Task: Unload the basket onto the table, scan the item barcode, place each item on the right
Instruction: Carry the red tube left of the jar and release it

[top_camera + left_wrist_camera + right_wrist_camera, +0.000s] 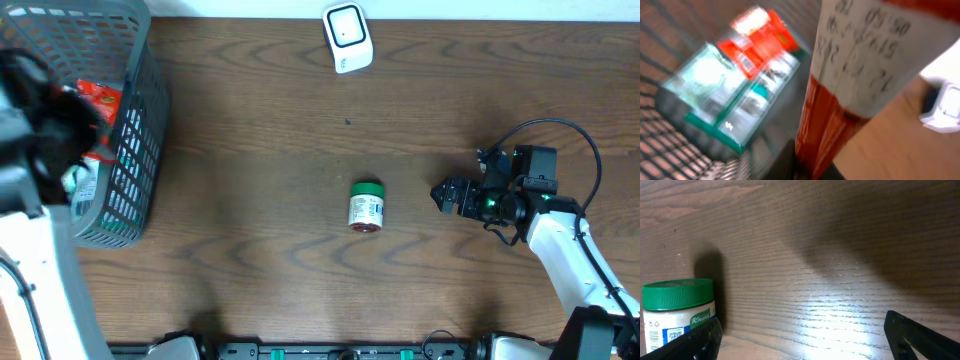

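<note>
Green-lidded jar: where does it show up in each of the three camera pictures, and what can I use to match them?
Overhead: the green-lidded jar lies near the middle of the picture.
Left wrist: not in it; a red-and-white packet fills much of the view.
Right wrist: the jar sits in the bottom left corner.
Shared landmark: the brown wooden table shows in all three.

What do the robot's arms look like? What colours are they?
The right arm is a smooth white tube ending in a chunky black wrist with a little green light. A thin black cable loops over it. The right gripper is black, with two flat black fingers. The left arm is white too, with a black end that looks blurry.
</note>
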Action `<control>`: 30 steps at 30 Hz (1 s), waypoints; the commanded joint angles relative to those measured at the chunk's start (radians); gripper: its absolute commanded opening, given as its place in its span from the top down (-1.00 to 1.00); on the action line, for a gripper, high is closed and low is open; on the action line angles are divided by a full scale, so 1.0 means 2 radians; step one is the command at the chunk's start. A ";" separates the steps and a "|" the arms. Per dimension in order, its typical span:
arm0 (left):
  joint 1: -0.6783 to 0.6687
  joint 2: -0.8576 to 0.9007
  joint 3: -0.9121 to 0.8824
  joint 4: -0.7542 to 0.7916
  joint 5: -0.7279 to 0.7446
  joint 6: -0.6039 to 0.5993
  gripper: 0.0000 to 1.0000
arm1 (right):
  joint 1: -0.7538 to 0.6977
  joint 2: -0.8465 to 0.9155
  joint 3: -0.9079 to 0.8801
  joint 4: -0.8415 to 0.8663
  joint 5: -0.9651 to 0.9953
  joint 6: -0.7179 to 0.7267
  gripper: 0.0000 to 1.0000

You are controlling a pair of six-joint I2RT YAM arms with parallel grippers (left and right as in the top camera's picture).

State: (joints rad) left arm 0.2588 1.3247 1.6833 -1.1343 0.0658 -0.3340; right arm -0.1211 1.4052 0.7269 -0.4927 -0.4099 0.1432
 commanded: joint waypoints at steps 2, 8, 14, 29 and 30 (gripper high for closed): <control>-0.104 -0.007 -0.013 -0.026 0.006 -0.014 0.85 | -0.005 -0.006 0.006 0.001 0.001 -0.005 -0.99; -0.245 0.015 -0.094 -0.004 -0.008 -0.066 0.85 | -0.005 -0.006 0.006 0.001 0.001 -0.005 -0.99; -0.333 0.071 -0.198 0.072 -0.026 -0.109 0.85 | -0.005 -0.006 0.006 0.001 0.001 -0.005 -0.98; -0.402 0.272 -0.229 0.203 0.011 -0.113 0.69 | -0.005 -0.006 0.006 0.002 0.001 -0.005 -0.98; -0.406 0.279 -0.229 0.209 0.012 -0.113 0.69 | -0.005 -0.006 0.006 0.002 0.001 -0.005 -0.98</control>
State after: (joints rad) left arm -0.5312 1.8507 1.2198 -0.7376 0.0563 -0.5533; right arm -0.1211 1.4052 0.7269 -0.4923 -0.4099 0.1432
